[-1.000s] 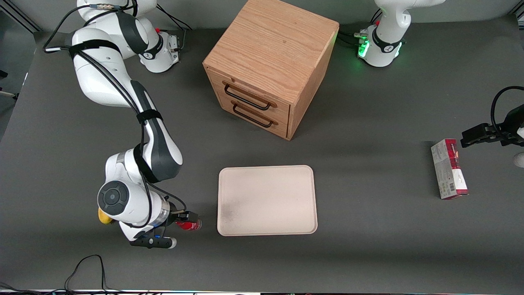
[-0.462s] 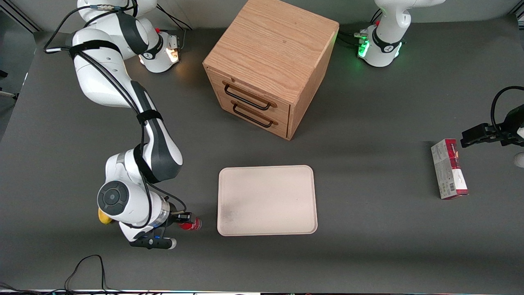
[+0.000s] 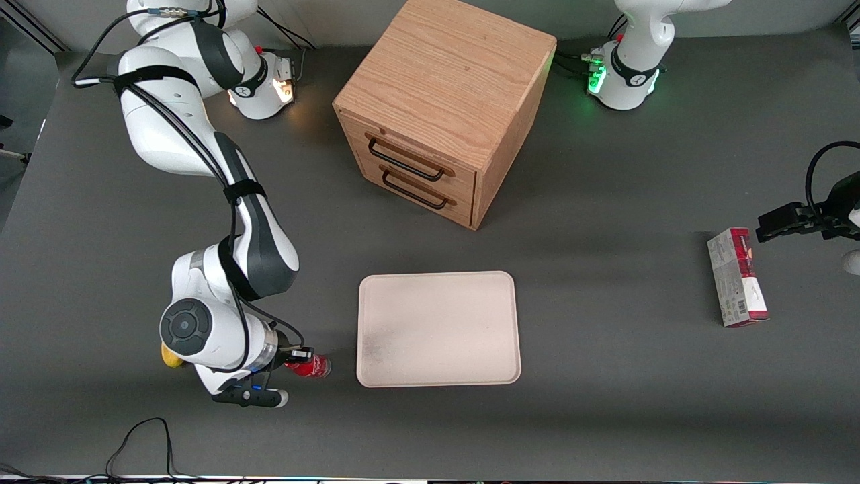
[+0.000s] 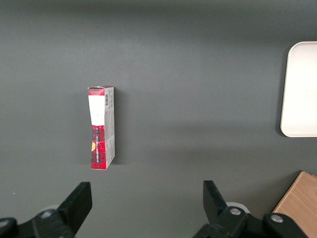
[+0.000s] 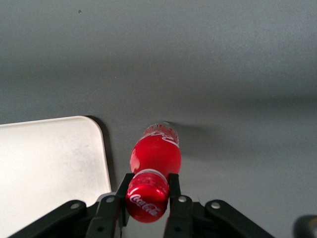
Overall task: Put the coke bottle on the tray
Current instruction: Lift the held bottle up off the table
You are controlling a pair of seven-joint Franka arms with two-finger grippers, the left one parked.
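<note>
Dark grey matting covers your table (image 3: 605, 376); your gripper (image 5: 147, 194) is clenched on the coke bottle (image 5: 155, 157) at its cap, just beside the cream tray (image 3: 438, 328), well away from the wooden cabinet (image 3: 443, 101).

The small red-capped clear plastic coke bottle (image 3: 310, 366) sat between the fingers of the right arm's black two-finger gripper (image 5: 147, 191), just beside the large flat cream-white rectangular tray (image 3: 439, 328), toward the working arm's end of the dark grey table (image 3: 605, 376). The wooden two-drawer cabinet (image 3: 443, 107) stood farther from the front camera than the tray. The red-and-grey carton box (image 3: 737, 277) lay toward the parked arm's end.
</note>
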